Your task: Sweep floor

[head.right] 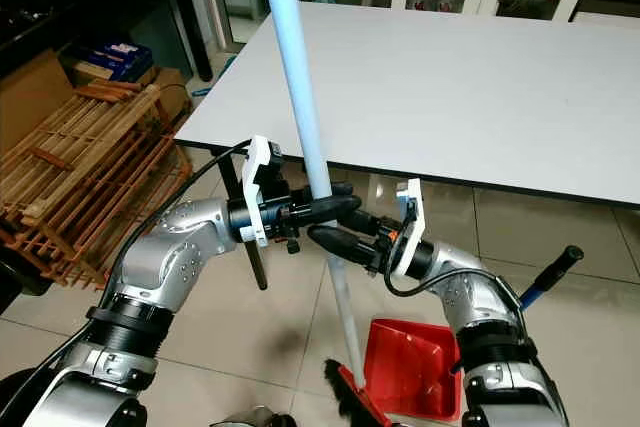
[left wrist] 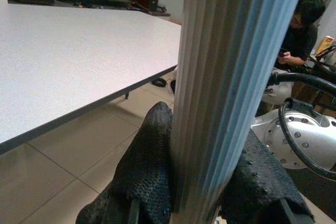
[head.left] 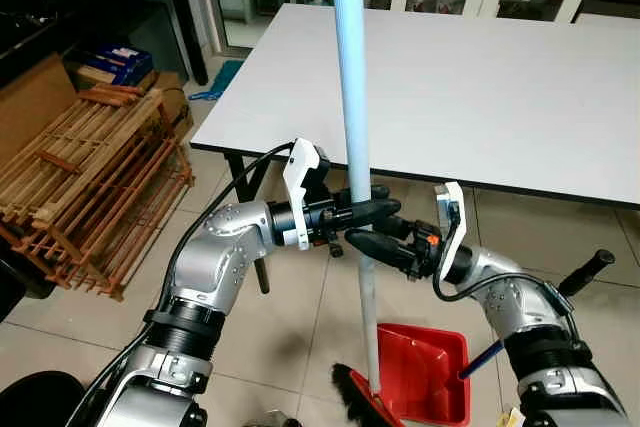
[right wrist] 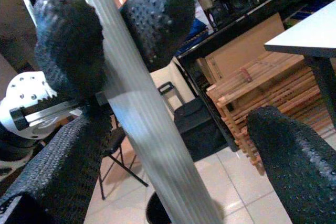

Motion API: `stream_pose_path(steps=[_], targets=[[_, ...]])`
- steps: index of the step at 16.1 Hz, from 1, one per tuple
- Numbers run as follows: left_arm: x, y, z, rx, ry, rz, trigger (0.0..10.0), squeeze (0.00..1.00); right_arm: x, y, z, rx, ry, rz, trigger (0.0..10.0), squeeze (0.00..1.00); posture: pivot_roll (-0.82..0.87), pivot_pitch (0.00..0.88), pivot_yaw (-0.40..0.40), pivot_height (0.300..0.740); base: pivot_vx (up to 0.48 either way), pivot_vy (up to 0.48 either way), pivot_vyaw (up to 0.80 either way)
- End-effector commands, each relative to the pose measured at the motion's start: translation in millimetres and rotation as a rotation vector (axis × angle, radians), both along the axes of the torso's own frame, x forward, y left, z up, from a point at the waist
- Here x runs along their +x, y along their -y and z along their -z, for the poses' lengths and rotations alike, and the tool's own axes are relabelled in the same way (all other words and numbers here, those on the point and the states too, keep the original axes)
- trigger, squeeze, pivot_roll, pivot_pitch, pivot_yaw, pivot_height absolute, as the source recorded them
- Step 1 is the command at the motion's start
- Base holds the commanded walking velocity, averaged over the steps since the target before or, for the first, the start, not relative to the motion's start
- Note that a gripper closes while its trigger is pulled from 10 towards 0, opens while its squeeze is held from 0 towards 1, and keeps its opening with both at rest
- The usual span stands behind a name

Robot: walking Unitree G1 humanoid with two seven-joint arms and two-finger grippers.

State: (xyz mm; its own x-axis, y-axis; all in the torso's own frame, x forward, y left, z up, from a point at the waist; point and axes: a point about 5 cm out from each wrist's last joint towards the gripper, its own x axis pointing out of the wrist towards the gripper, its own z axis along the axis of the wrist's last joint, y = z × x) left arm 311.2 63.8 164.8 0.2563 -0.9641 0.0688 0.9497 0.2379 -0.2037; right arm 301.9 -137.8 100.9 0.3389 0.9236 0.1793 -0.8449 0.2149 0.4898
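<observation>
Ribbed glossy broom pole, pebbled black rubbery fingers, matt table.

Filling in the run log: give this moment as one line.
left pincer: shut on broom handle | right pincer: open around handle, just below | broom bristles: beside red dustpan | floor: tiled
</observation>
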Motion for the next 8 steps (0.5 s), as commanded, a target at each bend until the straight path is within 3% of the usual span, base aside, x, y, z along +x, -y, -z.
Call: stream_pose_path(steps=[1, 6, 8], targets=[[-6.9, 9.2, 5, -0.063, -0.086, 0.07, 10.0, 0.0, -1.2, -0.3, -7, 0.037, 0.026, -0.024, 10.0, 0.0, 0.0, 0.069, 0.05, 0.74, 0.0, 0.0, 0.0], [-6.5, 10.0, 1, -0.075, -0.085, 0.069, 10.0, 0.0, -6.9, 0.3, -6, 0.05, 0.018, -0.063, 10.0, 0.0, 0.0, 0.078, 0.045, 0.74, 0.0, 0.0, 0.0], [-4.1, 8.9, -3, -0.08, -0.076, 0.062, 10.0, 0.0, -13.6, 3.2, 6, -0.034, 0.001, -0.085, 10.0, 0.0, 0.0, 0.081, 0.042, 0.74, 0.0, 0.0, 0.0]])
